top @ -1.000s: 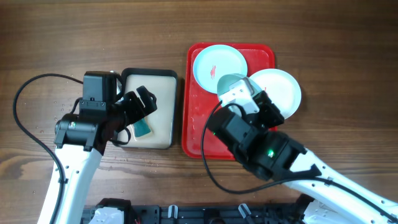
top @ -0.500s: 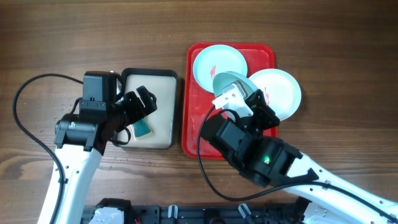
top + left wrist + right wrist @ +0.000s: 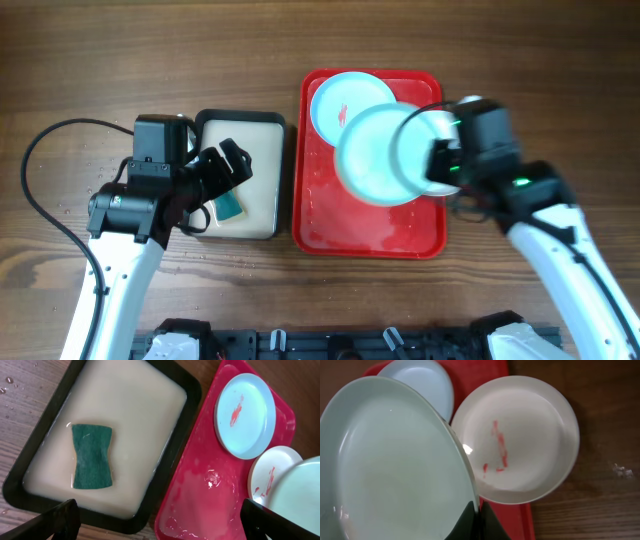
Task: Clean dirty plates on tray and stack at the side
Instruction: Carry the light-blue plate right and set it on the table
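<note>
Above the tray (image 3: 340, 228) — held plate (image 3: 372, 155) in the right gripper (image 3: 432, 162).
The right fingers are clamped on this light blue plate's rim only. It hangs over the tray's middle, partly covering a smeared blue plate (image 3: 340, 98) at far left and a smeared white plate (image 3: 520, 435) that overhangs the right rim. Risk: a rim-only pinch may slip or pivot, dropping the plate onto those below. The left gripper (image 3: 222, 172) hovers with fingers spread over the sponge (image 3: 91, 456) — wiping pressure could twist the plate loose.
</note>
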